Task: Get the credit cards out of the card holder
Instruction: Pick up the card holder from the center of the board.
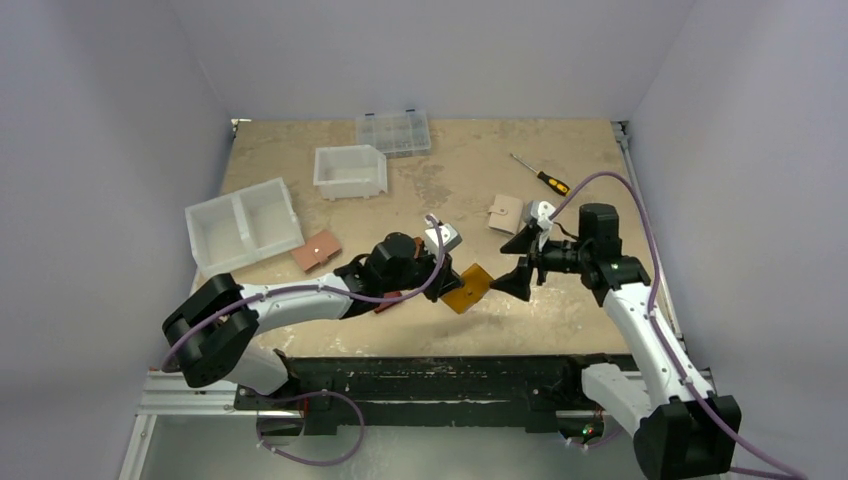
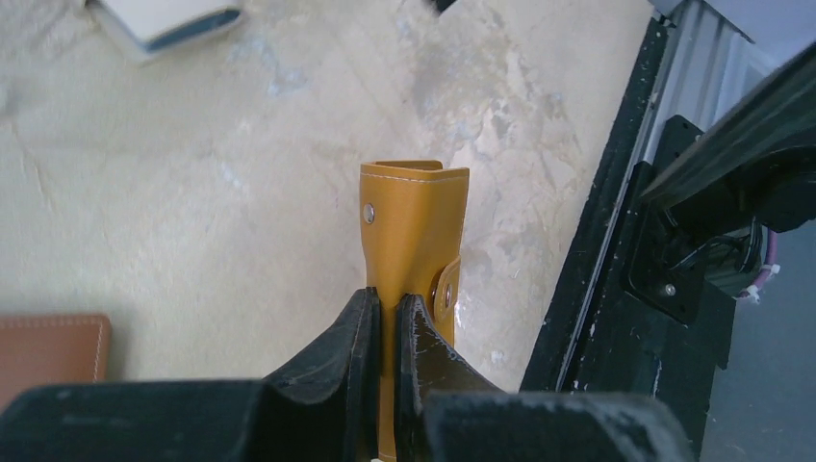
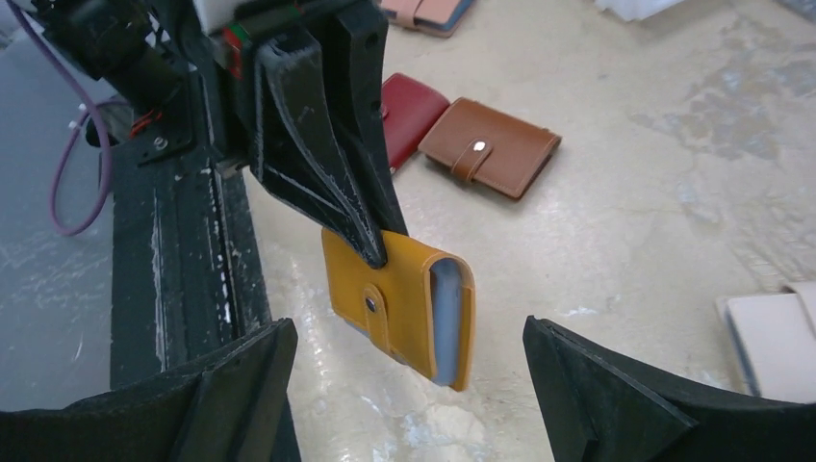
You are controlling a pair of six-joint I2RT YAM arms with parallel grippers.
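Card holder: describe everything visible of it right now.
The card holder is a small mustard-yellow folded wallet, leather-like, with pale stitching and a metal-studded snap tab lying across one face, seemingly fastened. Pale bluish cards show edge-on at its open side. The left gripper pinches one end, holding it tilted above the table; nothing else touches it.

The card holder [image 3: 399, 308] looked like smooth mustard leather with a shiny metal snap. The brown wallet [image 3: 491, 144] at its one o'clock looked glossier. The left pincer [image 2: 388, 306] was scuffed matt black plastic. The worktop [image 3: 625, 192] was matt, mottled beige.
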